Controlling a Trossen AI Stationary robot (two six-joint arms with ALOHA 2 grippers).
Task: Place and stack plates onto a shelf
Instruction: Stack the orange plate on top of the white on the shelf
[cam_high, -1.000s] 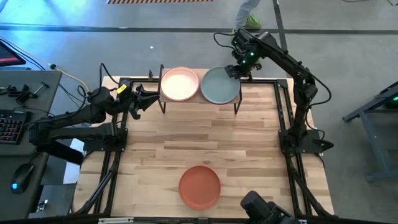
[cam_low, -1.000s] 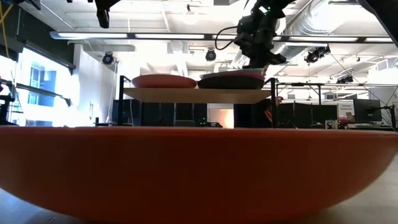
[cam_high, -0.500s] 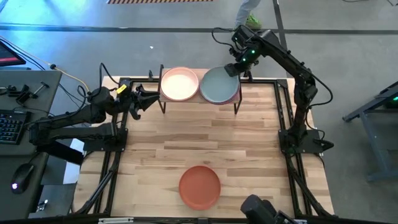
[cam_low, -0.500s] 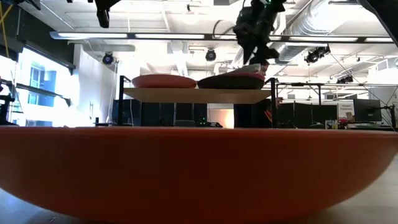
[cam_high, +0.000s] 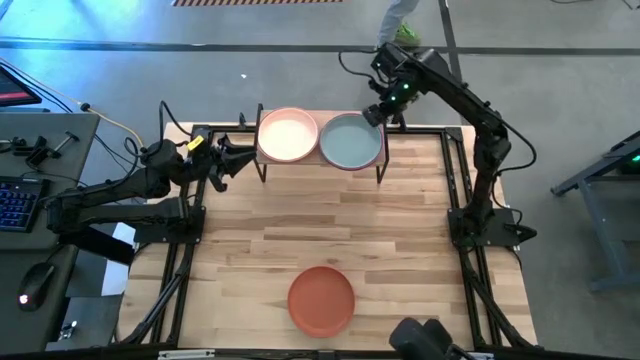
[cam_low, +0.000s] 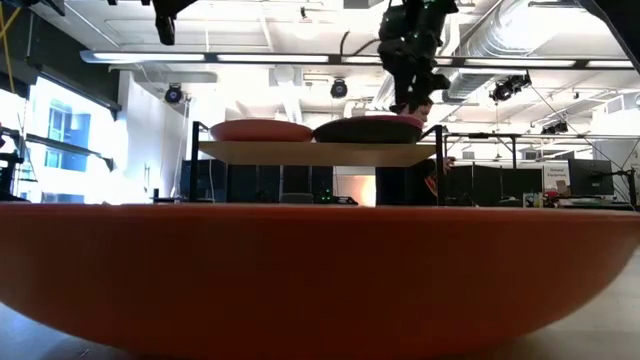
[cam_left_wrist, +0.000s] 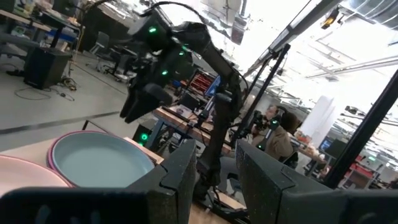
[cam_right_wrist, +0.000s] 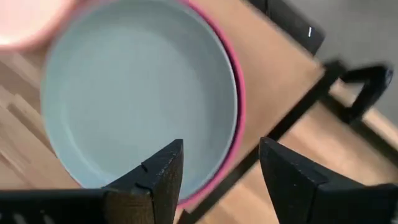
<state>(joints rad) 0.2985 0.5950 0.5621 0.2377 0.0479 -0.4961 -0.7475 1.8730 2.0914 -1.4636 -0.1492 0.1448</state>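
Observation:
The shelf stands at the table's far edge. On its left lies the pale pink plate. On its right the pale teal plate lies in the magenta plate, whose rim shows around it. The orange-red plate lies flat on the table near the front edge. My right gripper is open just above the teal plate's far right rim, its fingers either side of the rim line. My left gripper is open and empty, left of the shelf. Cream and dark grey plates do not show.
The orange-red plate fills the bottom of the low view. Black frame rails run along the table's left and right sides. Bare tabletop lies between the shelf and the orange-red plate. A person sits in the room beyond.
The pale teal plate, first tilted and offset toward the right on the magenta plate, has slid toward the table's left and settled flat in it. My right gripper has risen a little and stands above its rim.

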